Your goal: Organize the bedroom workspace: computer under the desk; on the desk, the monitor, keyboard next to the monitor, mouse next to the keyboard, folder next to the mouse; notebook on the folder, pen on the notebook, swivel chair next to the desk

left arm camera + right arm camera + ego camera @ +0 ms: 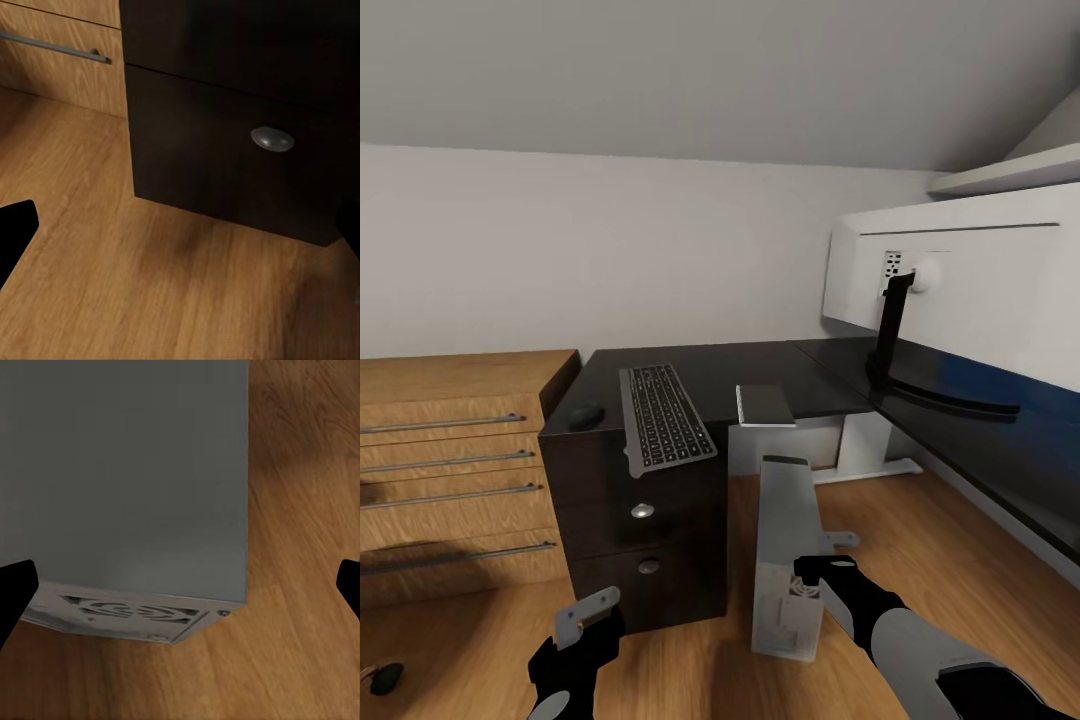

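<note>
The black desk (760, 365) carries the keyboard (663, 415), whose near end overhangs the front edge. The black mouse (586, 414) lies left of it and the grey notebook (765, 405) to its right. The monitor (960, 280) stands on the desk's right wing, white back towards me. On the floor by the drawer unit the light grey computer (788, 555) stands upright. My right gripper (826, 570) is open just beside it; in the right wrist view the computer (135, 487) looms close between the spread fingertips (15, 592). My left gripper (586, 615) hangs open low before the drawers.
A light wood cabinet (450, 470) with long metal handles stands left of the desk. Dark drawers with silver knobs (271, 139) face my left gripper. A small dark object (385, 678) lies on the wooden floor at the lower left. A white desk leg (865, 445) stands behind the computer.
</note>
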Controlling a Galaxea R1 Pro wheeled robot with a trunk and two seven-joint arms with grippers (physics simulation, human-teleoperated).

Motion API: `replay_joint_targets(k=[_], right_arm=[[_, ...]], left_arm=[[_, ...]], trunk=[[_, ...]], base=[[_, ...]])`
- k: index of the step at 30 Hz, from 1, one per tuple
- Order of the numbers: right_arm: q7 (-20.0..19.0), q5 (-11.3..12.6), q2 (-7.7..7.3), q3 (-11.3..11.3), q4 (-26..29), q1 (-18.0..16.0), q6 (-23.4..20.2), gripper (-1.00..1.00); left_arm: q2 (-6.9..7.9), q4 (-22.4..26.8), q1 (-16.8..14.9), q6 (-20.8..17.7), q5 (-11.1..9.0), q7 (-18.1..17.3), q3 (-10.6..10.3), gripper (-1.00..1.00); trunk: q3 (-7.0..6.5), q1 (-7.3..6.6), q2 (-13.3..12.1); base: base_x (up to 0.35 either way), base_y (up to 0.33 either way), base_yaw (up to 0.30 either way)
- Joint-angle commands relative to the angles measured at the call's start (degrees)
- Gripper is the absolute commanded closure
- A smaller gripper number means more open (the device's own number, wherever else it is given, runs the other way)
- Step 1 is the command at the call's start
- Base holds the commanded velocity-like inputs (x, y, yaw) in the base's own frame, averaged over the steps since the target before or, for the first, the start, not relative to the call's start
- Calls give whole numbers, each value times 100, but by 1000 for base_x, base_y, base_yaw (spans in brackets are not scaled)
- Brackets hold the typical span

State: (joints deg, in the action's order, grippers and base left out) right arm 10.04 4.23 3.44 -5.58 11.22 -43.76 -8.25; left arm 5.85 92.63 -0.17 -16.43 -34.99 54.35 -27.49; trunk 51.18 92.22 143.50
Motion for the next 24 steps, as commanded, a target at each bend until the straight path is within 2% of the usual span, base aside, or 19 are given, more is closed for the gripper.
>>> replay_joint_targets(k=[1,12,24], right_arm=[[33,44,-1,-49,12,-1,-37,-100],[33,43,-1,-50,12,-1,-34,-100],[33,43,-1,-68,12,-1,-29,-100]], left_arm=[[2,10,-2,-32,-17,32,-8,-100],[-5,10,-3,-34,-17,32,-10,-100],[-5,10,-4,-36,-17,32,-8,-100]], trunk=[[27,2,4],[271,30,18],[271,30,18]], base=[[0,0,0],[0,0,0],[0,0,0]])
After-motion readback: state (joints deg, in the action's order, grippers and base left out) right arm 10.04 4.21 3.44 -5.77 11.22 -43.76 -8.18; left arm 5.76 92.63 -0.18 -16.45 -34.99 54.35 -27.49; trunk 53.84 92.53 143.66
